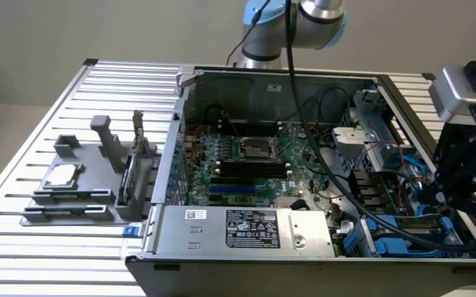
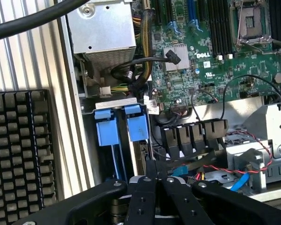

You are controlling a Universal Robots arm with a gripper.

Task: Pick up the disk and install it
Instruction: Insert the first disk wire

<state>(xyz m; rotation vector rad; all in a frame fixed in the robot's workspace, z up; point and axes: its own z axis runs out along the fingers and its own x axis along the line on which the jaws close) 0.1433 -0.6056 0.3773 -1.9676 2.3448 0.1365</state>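
Note:
What looks like the disk (image 1: 127,178) sits in the drive bay on the exterior view's right. It shows as a drive in a blue carrier. My gripper (image 1: 448,189) hangs close to it, over the drive-bay corner of the open computer case (image 1: 221,244) on the exterior view's right. In the wrist view its black fingers are pressed together, so my gripper (image 2: 155,165) is shut and holds nothing. Just beyond the fingertips, two blue carrier handles (image 2: 137,125) sit in the bay.
The grey fixture on the exterior view's left holds a small square silver chip (image 1: 63,175) and an upright green card (image 1: 143,148). Inside the case are the motherboard (image 1: 246,164), a silver power supply (image 1: 246,230) and loose cables. A black cable (image 1: 304,124) hangs from the arm. A black keyboard (image 2: 18,154) lies beside the case.

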